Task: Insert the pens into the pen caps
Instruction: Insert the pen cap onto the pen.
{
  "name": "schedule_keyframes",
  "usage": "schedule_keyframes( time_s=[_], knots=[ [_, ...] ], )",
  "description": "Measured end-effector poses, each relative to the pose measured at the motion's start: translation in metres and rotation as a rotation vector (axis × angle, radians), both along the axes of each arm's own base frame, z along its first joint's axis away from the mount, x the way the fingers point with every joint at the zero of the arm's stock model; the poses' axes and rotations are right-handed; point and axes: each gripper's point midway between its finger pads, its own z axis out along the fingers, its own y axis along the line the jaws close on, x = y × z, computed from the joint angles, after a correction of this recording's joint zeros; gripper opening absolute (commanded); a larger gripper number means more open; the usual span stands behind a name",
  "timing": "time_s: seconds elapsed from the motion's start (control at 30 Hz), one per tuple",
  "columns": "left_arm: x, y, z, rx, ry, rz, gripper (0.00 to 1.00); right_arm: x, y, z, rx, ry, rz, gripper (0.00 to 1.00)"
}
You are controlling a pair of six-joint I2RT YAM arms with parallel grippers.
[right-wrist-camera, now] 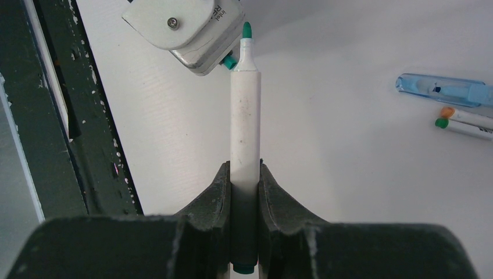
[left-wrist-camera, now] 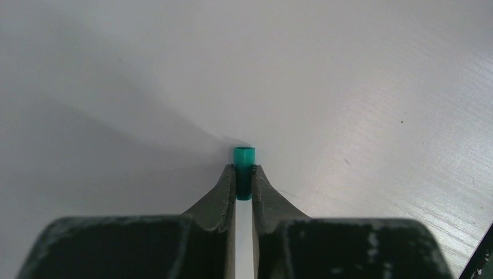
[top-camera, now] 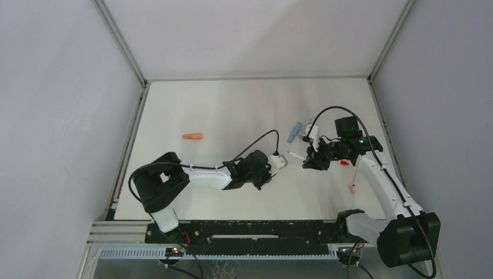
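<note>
Your left pincer (left-wrist-camera: 244,176) is clamped on the teal cap (left-wrist-camera: 245,156), which juts past its fingertips. Your right pincer (right-wrist-camera: 245,174) grips the white pen (right-wrist-camera: 245,116), teal tip forward. Next, likely: align tip with cap and push in.

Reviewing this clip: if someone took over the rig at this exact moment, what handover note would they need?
Left hand: shut on the teal cap, open end facing outward.
Right hand: shut on the teal-tipped pen, tip close to that cap, not yet inside.
On the table: orange highlighter far left; light blue highlighter, with the orange-tipped pen and green-tipped pen beside it.
Done: no capped pen visible.
Left: join the held pair, then the others.
</note>
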Motion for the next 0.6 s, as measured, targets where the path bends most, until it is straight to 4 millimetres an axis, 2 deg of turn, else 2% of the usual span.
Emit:
schedule_keyframes(
  time_s=[0.07,0.3,0.47,0.6],
  knots=[
    [0.000,0.000,0.000,0.002,0.001,-0.002,0.00,0.000,-0.001,0.000,0.000,0.000,-0.003,0.00],
    [-0.001,0.001,0.001,-0.002,0.015,-0.013,0.00,0.001,-0.002,0.000,0.004,-0.001,-0.009,0.00],
    [-0.003,0.023,0.003,0.000,0.071,-0.004,0.00,0.000,-0.002,-0.001,0.004,-0.024,0.025,0.00],
    [-0.006,0.035,0.013,-0.029,0.094,-0.012,0.00,-0.005,-0.002,-0.010,-0.016,-0.071,0.076,0.00]
  ],
)
